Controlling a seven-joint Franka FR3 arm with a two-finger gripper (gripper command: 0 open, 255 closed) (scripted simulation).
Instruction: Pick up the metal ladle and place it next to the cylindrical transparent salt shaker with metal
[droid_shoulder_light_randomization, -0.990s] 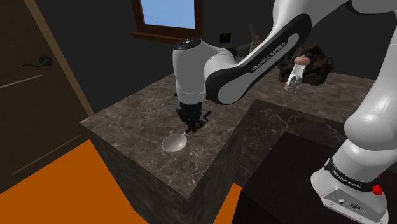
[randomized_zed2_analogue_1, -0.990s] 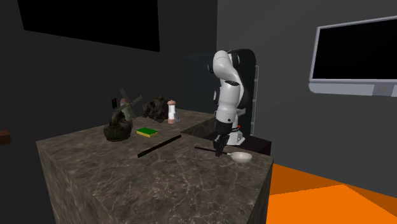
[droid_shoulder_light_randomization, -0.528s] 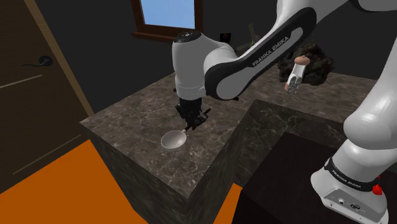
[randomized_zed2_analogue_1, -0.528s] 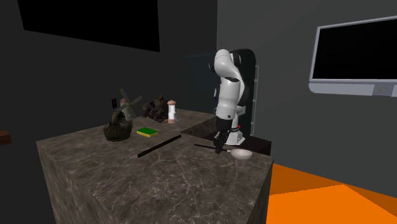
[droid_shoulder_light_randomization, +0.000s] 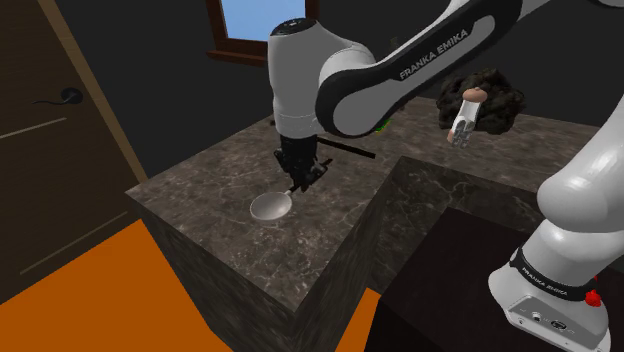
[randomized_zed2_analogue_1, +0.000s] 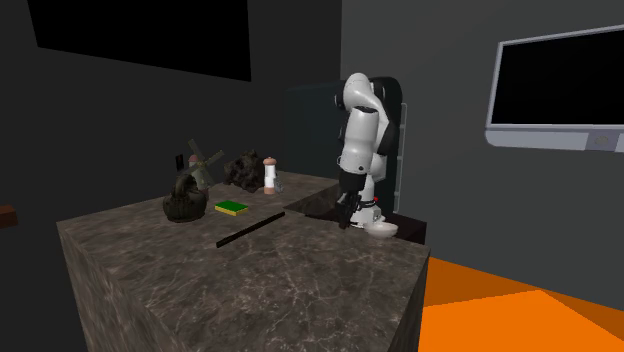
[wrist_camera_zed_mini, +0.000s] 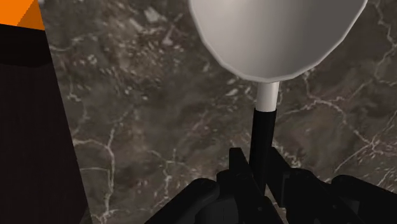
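Note:
The ladle has a pale grey bowl (droid_shoulder_light_randomization: 272, 206) and a thin black handle (droid_shoulder_light_randomization: 345, 149). My gripper (droid_shoulder_light_randomization: 298, 183) is shut on the handle just behind the bowl and holds the ladle a little above the dark marble counter (droid_shoulder_light_randomization: 215, 215), near its front corner. In the wrist view the bowl (wrist_camera_zed_mini: 277, 32) hangs ahead of the gripper (wrist_camera_zed_mini: 257, 181), with the handle (wrist_camera_zed_mini: 262, 133) clasped between the fingers. The salt shaker (droid_shoulder_light_randomization: 463, 118), clear with a brownish cap, stands at the counter's far end (randomized_zed2_analogue_1: 269, 176).
A dark bushy object (droid_shoulder_light_randomization: 490, 95) sits behind the shaker. A dark kettle (randomized_zed2_analogue_1: 186, 200), a green sponge (randomized_zed2_analogue_1: 232, 208) and a small windmill figure (randomized_zed2_analogue_1: 200, 160) stand on the counter. A lower black unit (droid_shoulder_light_randomization: 450, 270) adjoins the counter. The floor is orange (droid_shoulder_light_randomization: 90, 300).
The arm has risen and the ladle has come up off the counter with it. The bowl has shifted slightly toward the shoulder view's left.

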